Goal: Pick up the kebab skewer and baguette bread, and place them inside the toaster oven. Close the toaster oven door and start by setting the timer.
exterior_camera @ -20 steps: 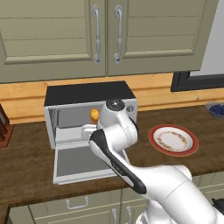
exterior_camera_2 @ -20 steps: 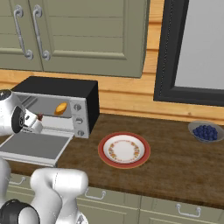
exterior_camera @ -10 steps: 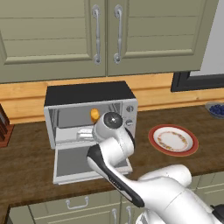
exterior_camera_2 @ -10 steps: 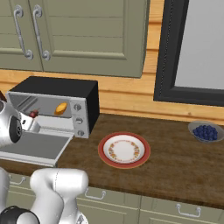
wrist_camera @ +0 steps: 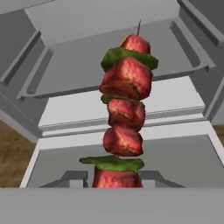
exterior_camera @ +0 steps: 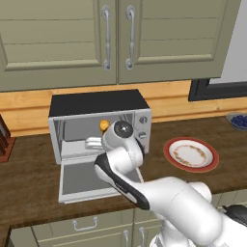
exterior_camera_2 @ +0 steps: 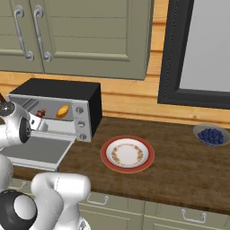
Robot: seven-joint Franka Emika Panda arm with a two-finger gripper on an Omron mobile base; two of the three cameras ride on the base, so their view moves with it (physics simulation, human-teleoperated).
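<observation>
Kebab skewer (wrist_camera: 124, 113): held at its lower end, rising straight out from the pincer along the hand's axis; red meat chunks with green slices between; tip points into the oven cavity. In the right base view it shows small at the oven mouth (exterior_camera_2: 41, 113).
Gripper (wrist_camera: 117, 186): clamped on the skewer base; in front of the open oven, above the lowered door.
Baguette bread (exterior_camera: 103, 125): inside the oven, at the back right.
Toaster oven (exterior_camera: 99, 102): on the wooden counter, cavity open.
Toaster oven door (exterior_camera: 84, 179): folded down flat.
Plate (exterior_camera: 190, 154): right of the oven, apart from it.
Bowl of blueberries (exterior_camera_2: 210, 135): far right of the counter.
</observation>
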